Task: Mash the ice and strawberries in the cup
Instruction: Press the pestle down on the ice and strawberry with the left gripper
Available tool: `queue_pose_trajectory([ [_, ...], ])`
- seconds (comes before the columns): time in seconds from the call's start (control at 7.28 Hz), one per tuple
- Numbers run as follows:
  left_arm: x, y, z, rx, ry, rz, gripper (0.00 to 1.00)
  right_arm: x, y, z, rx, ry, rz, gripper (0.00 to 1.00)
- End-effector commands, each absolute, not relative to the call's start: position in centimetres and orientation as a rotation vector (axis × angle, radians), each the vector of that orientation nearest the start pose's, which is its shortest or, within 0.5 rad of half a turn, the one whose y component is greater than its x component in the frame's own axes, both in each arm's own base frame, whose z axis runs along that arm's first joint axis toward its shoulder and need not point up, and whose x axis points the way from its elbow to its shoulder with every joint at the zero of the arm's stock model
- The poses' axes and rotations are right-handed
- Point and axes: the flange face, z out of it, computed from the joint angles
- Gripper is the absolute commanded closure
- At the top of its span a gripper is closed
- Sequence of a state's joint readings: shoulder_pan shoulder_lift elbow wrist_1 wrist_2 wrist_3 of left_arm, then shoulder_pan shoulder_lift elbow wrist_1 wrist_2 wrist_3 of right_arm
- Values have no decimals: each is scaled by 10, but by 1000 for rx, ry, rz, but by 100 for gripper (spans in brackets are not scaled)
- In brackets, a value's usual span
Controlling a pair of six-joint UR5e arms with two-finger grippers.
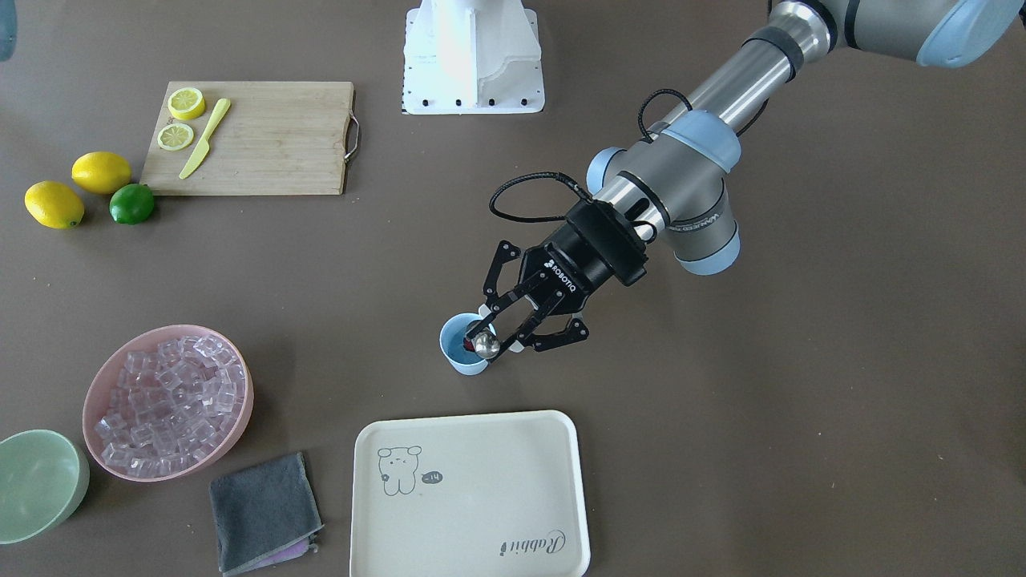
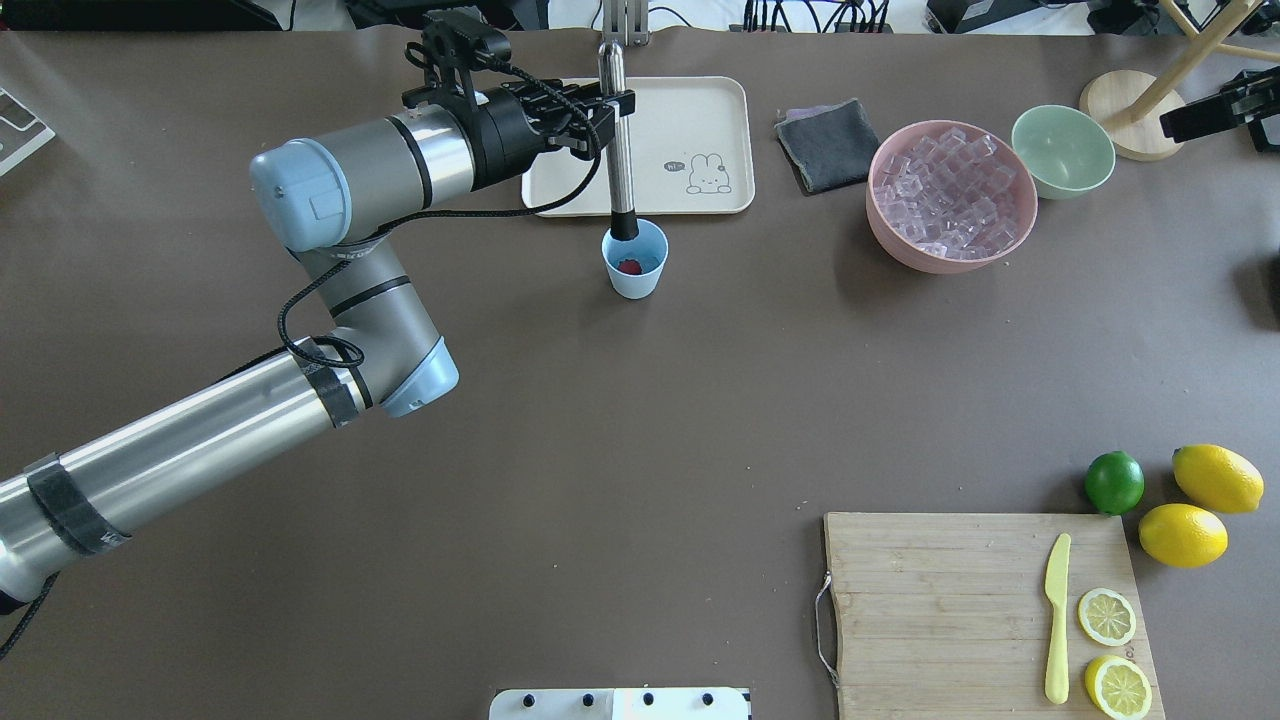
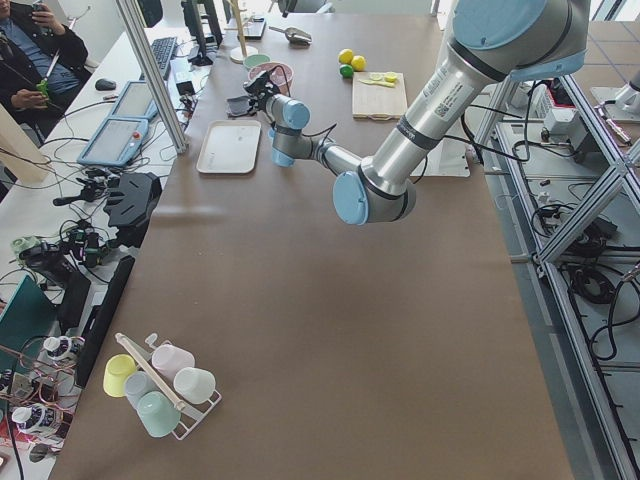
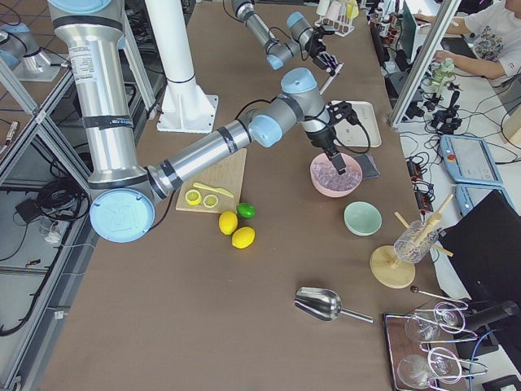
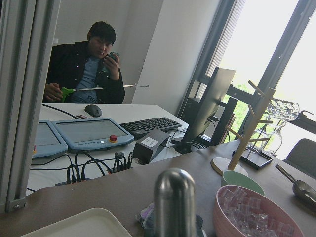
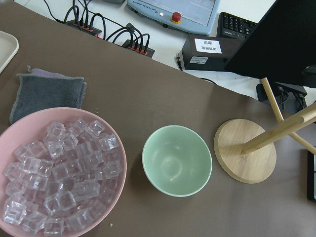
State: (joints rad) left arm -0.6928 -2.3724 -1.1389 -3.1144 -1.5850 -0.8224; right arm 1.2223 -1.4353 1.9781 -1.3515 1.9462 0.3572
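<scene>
**Finding 1: key relation.** The left gripper (image 2: 612,104) is clamped from the side on a steel muddler (image 2: 620,160), high on its shaft. The muddler's long axis stands upright, close to vertical. Its black lower tip sits inside the mouth of the cup (image 2: 637,287), toward the rim on the far side from the robot. The cup therefore lies straight below the gripper, and in my judgement the working stroke is down along the shaft with no sideways travel needed.

**Finding 2: nearer arm.** The left arm is the one at the cup. The right gripper (image 4: 337,163) hangs well apart from it, above the pink bowl (image 2: 890,232). Whether its fingers are apart or together cannot be told from these views.

**Finding 3: containers.**
- The cup stands upright on the table, just in front of the cream tray (image 2: 560,190) as the robot faces it. 1 red strawberry (image 2: 630,266) lies at its bottom, under or just beside the muddler tip. I cannot make out any ice in the cup.
- The pink bowl is heaped with ice (image 2: 948,190), many clear cubes.
- A pale-green bowl (image 2: 1062,150) stands just beside the pink bowl.

**Assessment.** Mashing appears to be at hand for the strawberry. The ice part looks outstanding, to the extent that the cup's contents can be read.
</scene>
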Motion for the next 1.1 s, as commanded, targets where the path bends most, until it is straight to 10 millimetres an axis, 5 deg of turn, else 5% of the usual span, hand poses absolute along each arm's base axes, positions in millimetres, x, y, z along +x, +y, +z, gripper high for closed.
queue_pose_trajectory([
  [0.0, 487, -566, 188, 1249, 1443, 50, 100, -87, -524, 384, 580, -593, -133, 0],
  [0.96, 521, -559, 202, 1208, 1407, 50, 100, -84, -520, 384, 590, -572, -126, 0],
])
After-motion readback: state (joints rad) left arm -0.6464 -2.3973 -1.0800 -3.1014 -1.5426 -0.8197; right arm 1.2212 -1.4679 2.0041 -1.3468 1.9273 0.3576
